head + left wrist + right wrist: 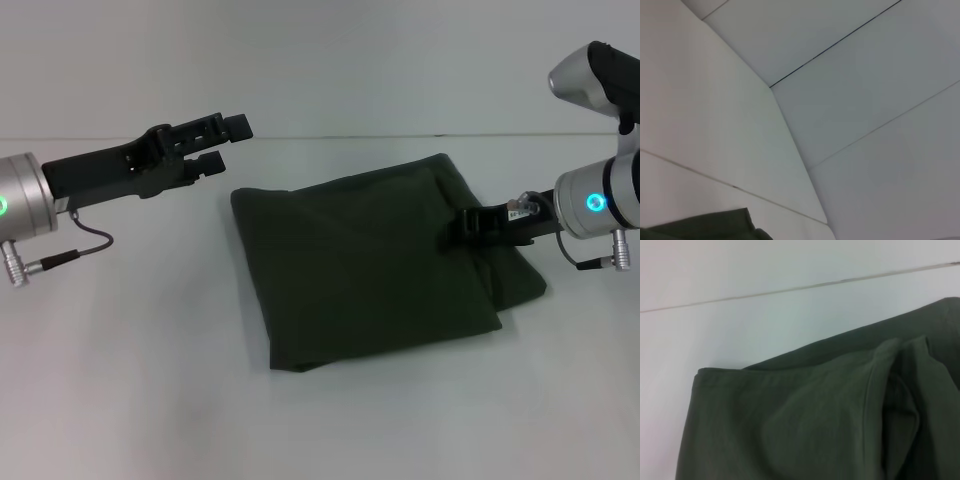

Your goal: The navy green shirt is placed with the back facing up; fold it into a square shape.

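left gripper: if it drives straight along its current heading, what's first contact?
Probably nothing. The left gripper, jaws open, hangs past the left far corner of the navy green shirt and aims rightward along the table's far edge, seemingly above the cloth; depth is uncertain.

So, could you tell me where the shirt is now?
In the head view, the navy green shirt lies folded mid-table, the right pincer over its right edge.

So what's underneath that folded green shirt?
The navy green shirt lies folded on the white table, which shows all around it. Its lower layers and anything beneath are covered. The right gripper is over its right edge.
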